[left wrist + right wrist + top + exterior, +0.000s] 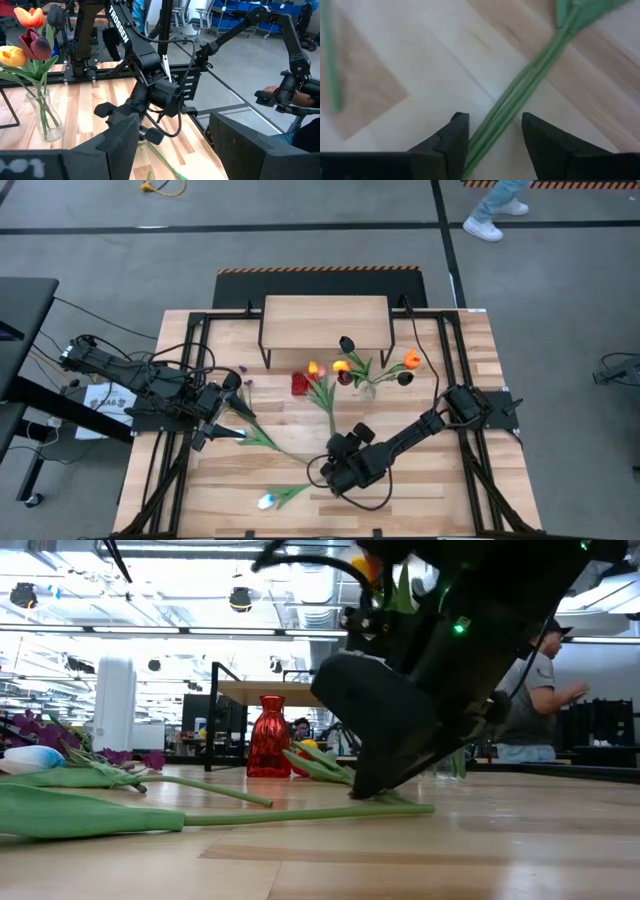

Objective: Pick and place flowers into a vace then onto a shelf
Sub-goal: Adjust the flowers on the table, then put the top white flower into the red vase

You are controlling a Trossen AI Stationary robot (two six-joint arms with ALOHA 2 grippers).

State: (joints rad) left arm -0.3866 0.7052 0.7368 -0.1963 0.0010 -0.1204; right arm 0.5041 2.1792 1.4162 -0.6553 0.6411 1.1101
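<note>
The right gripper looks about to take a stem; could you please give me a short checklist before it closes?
1. Right gripper straddles the green tulip stems on the light plank tabletop: ok.
2. Fingers open: ok.
3. Only one stem between them: not ok, several lie together.
4. Clear glass vase upright, holding tulips: ok.
5. Left gripper apart from the grasp: ok.
6. Raised light-wood shelf bare: ok.

— Where is the right pincer (492, 142)?
— Low at the counter's (440, 490) front centre, arm stretched diagonally, fingers (452, 140) parted.
— And the left pincer (205, 430)?
— Waiting at the left edge, fingers spread wide.
</note>
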